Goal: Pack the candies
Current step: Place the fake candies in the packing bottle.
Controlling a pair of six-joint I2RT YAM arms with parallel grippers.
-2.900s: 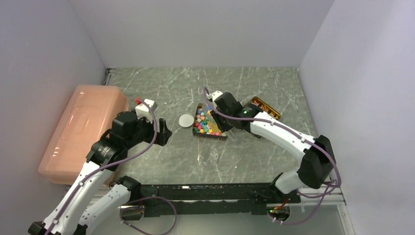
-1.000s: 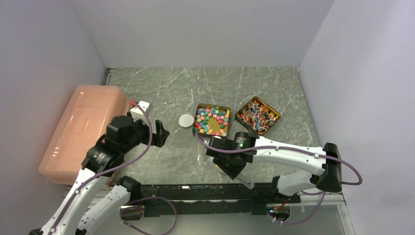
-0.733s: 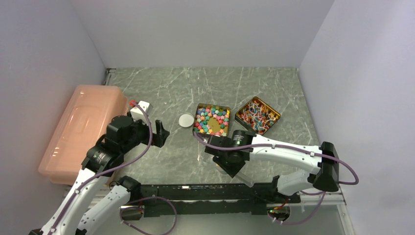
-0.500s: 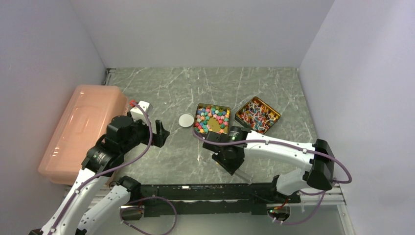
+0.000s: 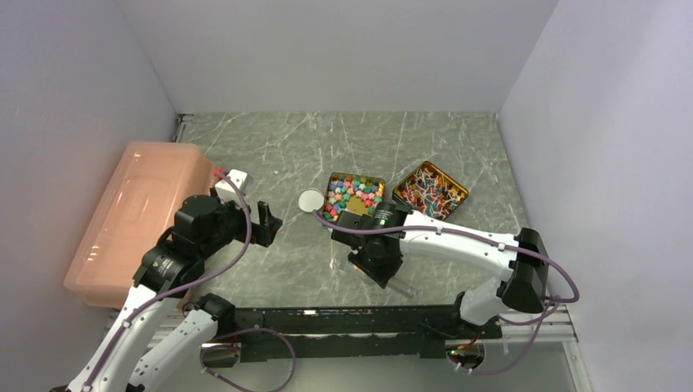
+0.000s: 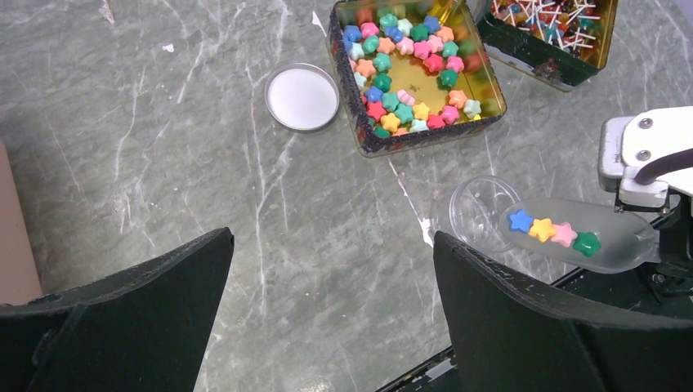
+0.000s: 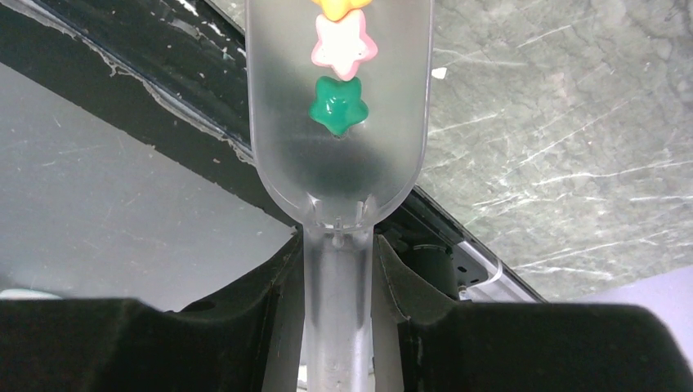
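My right gripper is shut on the handle of a clear plastic scoop, seen in the top view near the table's front. The scoop carries blue, yellow, pink and green star candies. Its tip lies beside the mouth of a small clear jar. More star candies fill a square gold tin. A second gold tin holds stick-wrapped sweets. My left gripper is open and empty above bare table, left of the jar.
The jar's white round lid lies left of the star tin. A large pink plastic box stands along the left wall. The black arm rail runs along the near edge, just under the scoop.
My right arm carried the scoop out of the star tin to the near side of the table, then shifted it left towards the clear jar. The left arm barely moved.
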